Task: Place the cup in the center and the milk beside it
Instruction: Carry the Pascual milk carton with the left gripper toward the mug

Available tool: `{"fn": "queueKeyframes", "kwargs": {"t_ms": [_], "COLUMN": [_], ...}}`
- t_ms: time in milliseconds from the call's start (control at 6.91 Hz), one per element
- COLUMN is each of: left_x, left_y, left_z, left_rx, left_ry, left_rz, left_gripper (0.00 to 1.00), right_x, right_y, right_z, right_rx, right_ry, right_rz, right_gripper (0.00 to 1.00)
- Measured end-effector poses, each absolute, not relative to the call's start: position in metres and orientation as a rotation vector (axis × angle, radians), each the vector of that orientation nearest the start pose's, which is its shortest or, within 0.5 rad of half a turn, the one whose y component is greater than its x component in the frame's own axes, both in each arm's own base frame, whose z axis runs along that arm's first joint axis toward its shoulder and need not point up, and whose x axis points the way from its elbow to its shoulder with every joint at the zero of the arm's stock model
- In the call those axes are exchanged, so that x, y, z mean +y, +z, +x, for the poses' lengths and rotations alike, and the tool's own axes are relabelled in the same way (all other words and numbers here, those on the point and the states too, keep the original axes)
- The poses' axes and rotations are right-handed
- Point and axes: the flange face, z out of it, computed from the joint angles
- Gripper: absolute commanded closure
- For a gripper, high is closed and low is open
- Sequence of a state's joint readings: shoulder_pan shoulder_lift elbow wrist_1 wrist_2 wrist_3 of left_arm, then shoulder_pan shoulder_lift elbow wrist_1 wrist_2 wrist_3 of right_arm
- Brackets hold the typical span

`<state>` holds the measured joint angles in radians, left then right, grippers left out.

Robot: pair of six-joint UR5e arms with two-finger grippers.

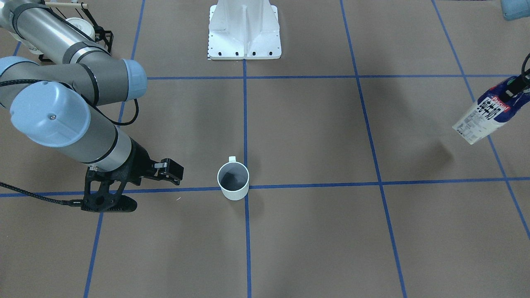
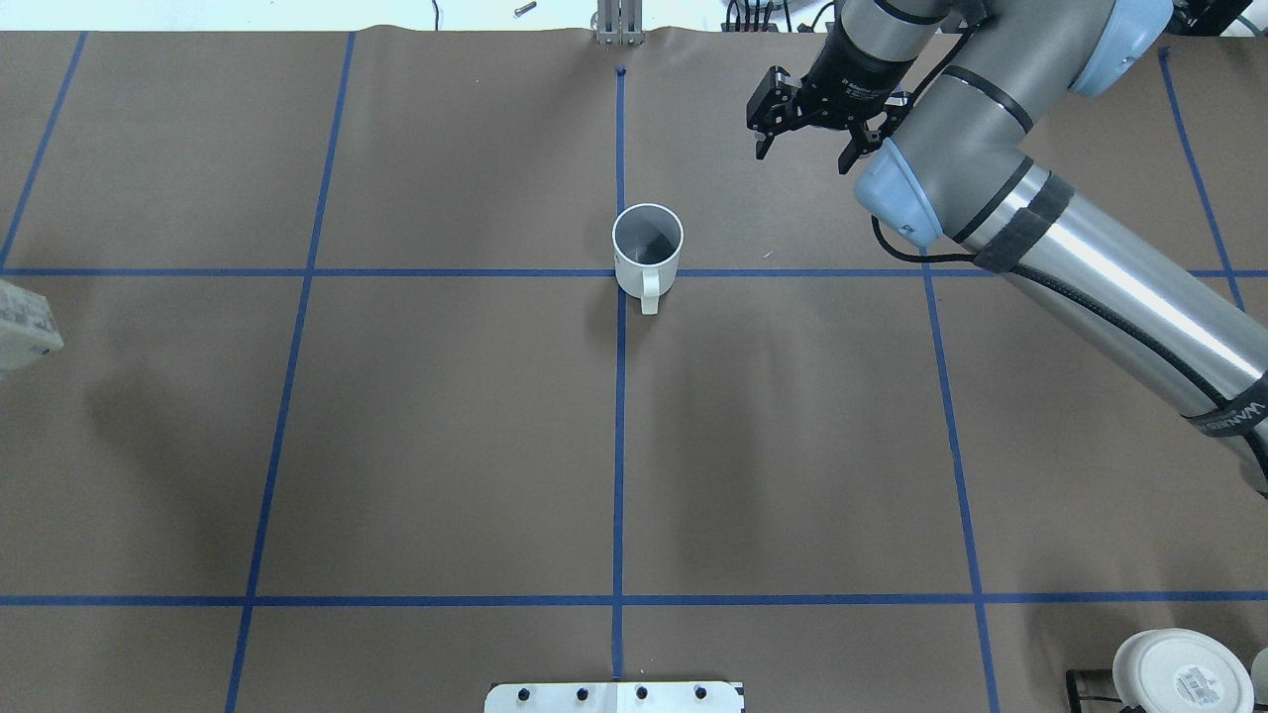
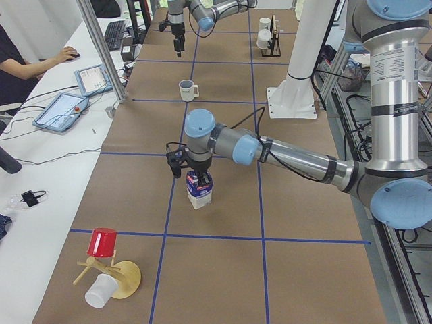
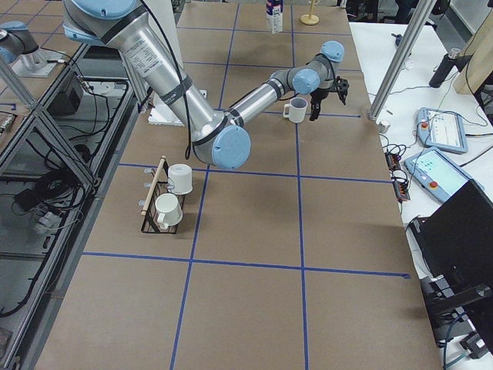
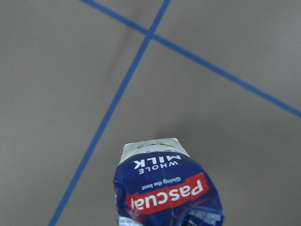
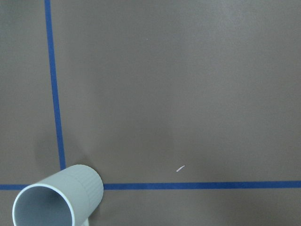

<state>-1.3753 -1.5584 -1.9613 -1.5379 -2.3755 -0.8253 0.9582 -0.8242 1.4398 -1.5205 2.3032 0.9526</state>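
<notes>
The cup (image 1: pixel 233 179) is a plain white mug that stands upright on the brown mat where two blue tape lines cross; it also shows in the overhead view (image 2: pixel 648 248) and the right wrist view (image 6: pixel 56 197). My right gripper (image 2: pixel 804 156) is open and empty, apart from the cup, beyond it and to its right in the overhead view. My left gripper (image 1: pixel 513 89) is shut on the top of the milk (image 1: pixel 484 114), a blue and white carton with a red Pascual logo (image 5: pixel 169 193). The carton hangs tilted above the mat, far to the cup's left (image 2: pixel 25 322).
A black rack with white mugs (image 4: pixel 166 200) stands near my right arm's side (image 2: pixel 1179 673). A wooden stand with a red cup (image 3: pixel 101 243) is at the mat's left end. My white base (image 1: pixel 244 33) sits mid-table. A person works at the side table (image 3: pixel 27 67).
</notes>
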Motion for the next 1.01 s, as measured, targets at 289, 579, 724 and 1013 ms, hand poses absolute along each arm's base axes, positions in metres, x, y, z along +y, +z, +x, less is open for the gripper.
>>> {"fn": "queueKeyframes", "kwargs": {"t_ms": [289, 579, 724, 1013], "left_x": [-0.534, -0.571, -0.588, -0.598], "left_y": [0.379, 0.298, 0.259, 0.192], "left_z": [0.068, 0.141, 0.185, 0.283], "left_rx": [0.882, 0.896, 0.894, 0.869], "left_ry": [-0.386, -0.302, -0.294, -0.279], "left_rz": [-0.069, -0.027, -0.023, -0.010], "left_gripper": [1.00, 1.00, 1.00, 1.00], "right_x": [-0.624, -0.617, -0.615, -0.611], "right_y": [0.252, 0.256, 0.258, 0.262], "right_z": [-0.355, -0.349, -0.347, -0.344], "right_rx": [-0.951, -0.951, -0.951, -0.951], "right_ry": [0.069, 0.072, 0.072, 0.072], "right_rz": [-0.033, -0.027, -0.025, -0.024], "right_gripper": [0.00, 0.00, 0.00, 0.00]}}
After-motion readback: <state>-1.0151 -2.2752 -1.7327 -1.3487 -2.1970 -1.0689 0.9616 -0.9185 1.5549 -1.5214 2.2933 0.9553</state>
